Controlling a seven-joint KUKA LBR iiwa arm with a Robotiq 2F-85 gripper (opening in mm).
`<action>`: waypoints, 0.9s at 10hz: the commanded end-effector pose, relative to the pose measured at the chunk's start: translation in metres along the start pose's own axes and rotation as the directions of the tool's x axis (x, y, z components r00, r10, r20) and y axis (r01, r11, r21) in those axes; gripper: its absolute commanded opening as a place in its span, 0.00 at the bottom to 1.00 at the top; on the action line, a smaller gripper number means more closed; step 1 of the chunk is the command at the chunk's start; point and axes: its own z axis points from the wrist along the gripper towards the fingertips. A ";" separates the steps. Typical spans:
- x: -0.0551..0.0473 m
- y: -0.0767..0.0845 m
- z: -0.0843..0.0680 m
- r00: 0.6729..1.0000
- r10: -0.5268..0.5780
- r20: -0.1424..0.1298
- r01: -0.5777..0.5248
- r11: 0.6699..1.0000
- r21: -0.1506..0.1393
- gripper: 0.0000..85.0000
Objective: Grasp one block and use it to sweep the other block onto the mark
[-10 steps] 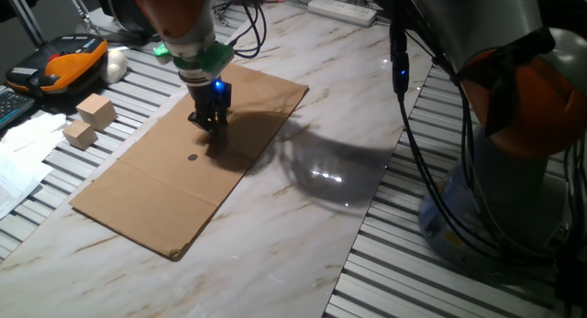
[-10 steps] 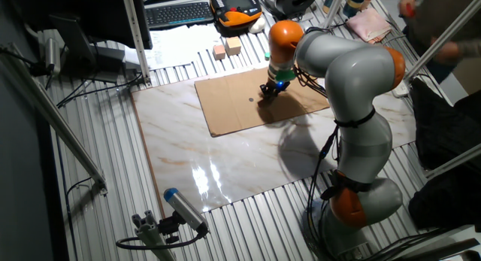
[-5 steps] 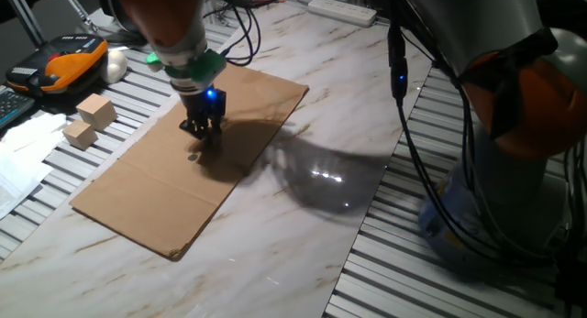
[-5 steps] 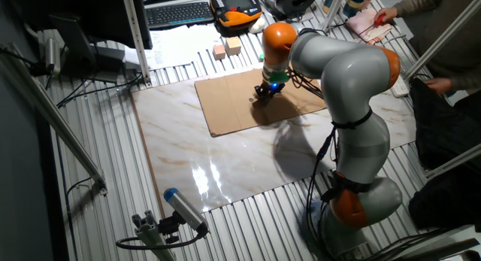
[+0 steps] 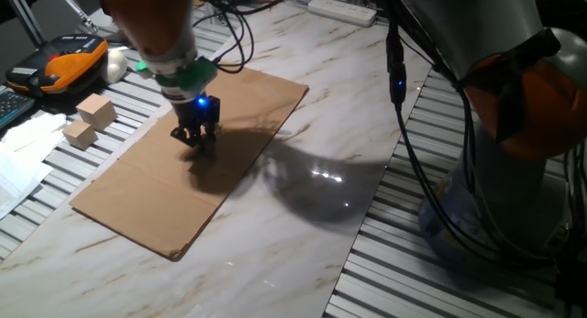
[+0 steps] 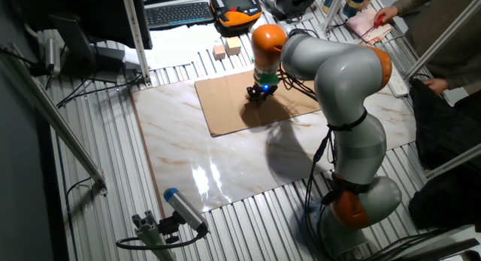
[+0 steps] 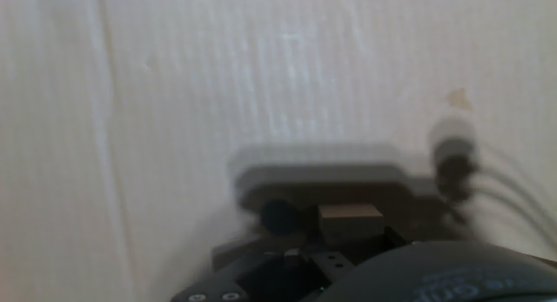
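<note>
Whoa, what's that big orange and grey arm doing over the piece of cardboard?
The robot arm has its gripper lowered onto a brown cardboard sheet that lies on a marble-look table. The hand view shows a dark round mark and, right beside it, a small tan block close to the fingers. The image is blurred, so whether the block is gripped or only pushed is unclear. Two bigger wooden blocks sit off to the side, untouched.

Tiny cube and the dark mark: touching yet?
Cannot tell. The hand view shows the tiny cube beside the dark mark, but blur hides any gap.
</note>
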 end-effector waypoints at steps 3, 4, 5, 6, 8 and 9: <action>-0.002 0.013 0.004 1.000 0.022 0.007 -0.022 1.000 -0.002 0.00; -0.002 0.017 0.004 0.999 0.031 0.009 -0.031 1.000 -0.003 0.00; -0.002 0.022 0.004 0.999 0.039 0.009 -0.039 0.999 -0.003 0.00; -0.002 0.026 0.005 0.999 0.046 0.009 -0.046 0.999 -0.003 0.00; -0.003 0.033 0.008 0.998 0.059 0.011 -0.059 0.998 -0.006 0.00; -0.004 0.035 0.008 0.998 0.068 0.011 -0.068 0.998 -0.006 0.00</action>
